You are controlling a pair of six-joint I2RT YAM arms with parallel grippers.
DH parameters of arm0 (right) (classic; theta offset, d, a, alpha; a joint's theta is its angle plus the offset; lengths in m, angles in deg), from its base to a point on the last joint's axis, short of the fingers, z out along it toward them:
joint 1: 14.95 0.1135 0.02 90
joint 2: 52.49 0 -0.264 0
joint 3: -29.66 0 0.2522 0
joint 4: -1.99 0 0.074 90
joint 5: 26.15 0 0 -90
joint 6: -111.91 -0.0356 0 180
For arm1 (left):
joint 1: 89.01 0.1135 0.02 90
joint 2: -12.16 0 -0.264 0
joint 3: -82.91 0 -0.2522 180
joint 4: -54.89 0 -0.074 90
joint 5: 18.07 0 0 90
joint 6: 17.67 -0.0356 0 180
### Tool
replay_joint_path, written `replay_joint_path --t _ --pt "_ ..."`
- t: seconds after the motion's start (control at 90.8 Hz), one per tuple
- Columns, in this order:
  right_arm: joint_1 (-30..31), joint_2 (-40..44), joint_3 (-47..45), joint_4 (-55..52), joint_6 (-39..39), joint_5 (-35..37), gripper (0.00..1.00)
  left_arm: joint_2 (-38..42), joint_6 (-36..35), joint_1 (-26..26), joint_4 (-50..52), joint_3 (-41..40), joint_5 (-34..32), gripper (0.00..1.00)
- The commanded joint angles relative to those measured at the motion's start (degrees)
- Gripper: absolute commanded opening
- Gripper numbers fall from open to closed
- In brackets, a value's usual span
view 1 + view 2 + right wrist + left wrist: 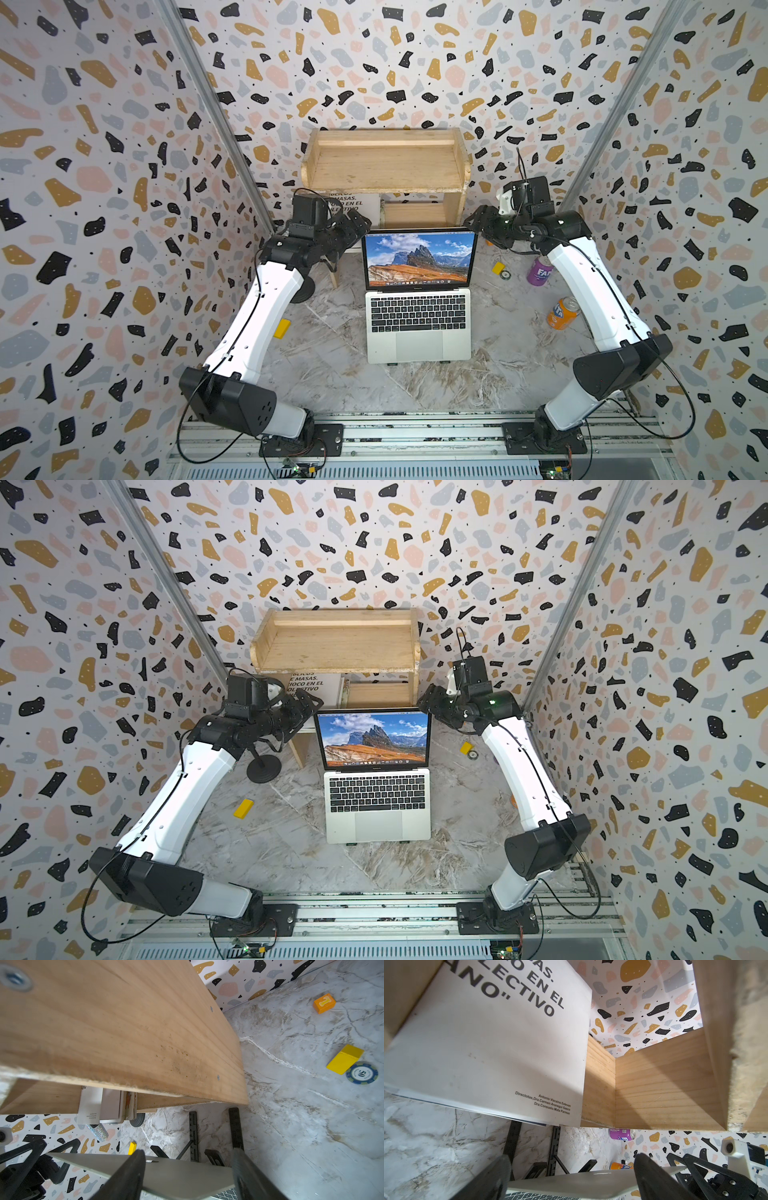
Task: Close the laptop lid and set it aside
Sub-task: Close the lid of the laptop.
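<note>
The left gripper (359,227) has its two fingers (652,1176) spread wide. One top corner of the laptop lid (419,259) sits in the gap between them. It is hard to tell if a finger touches the lid. The right gripper (478,222) is at the other top corner of the lid. Its fingers (128,1176) are apart too, and the gap is much wider than the thin lid, so it is not squeezing it. The lid stands up and leans back a little. Its screen is lit and shows a mountain under a blue sky. The laptop (419,328) is open in the middle of the marble table (332,382), with its keys and trackpad facing up. It rests on a black stand (193,1134), and the bars of the stand show under it in the wrist views. Just behind the lid is a wooden shelf (384,162), set against the back wall. A white book (483,1043) with black letters stands under the shelf, on the left arm's side. A yellow block (281,328) lies on the table beside the left arm. On the right arm's side are a purple can (539,272) and an orange can (562,313), which stands upright. Near them another small yellow block (345,1058) touches a blue poker chip (362,1073).
</note>
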Motion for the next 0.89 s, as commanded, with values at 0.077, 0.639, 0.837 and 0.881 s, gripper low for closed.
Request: replay_joint_path --t 0.077,0.639,0.837,0.881 --pt "1.05 -0.14 2.14 -1.71 1.06 0.81 0.69 -1.01 -2.34 -2.02 -0.19 2.71 -0.70 0.92" --pt "1.63 1.42 0.43 -2.26 1.75 1.55 0.68 0.77 -3.36 -3.99 -0.74 -0.65 -0.40 0.90" --pt "1.98 2.03 -0.37 -2.41 1.98 1.56 0.67 2.08 -3.42 -4.77 -1.16 -2.32 -0.32 0.89" --pt "2.07 2.29 -0.70 -2.37 2.06 1.64 0.67 2.43 -3.38 -4.88 -1.36 -2.74 -0.30 0.89"
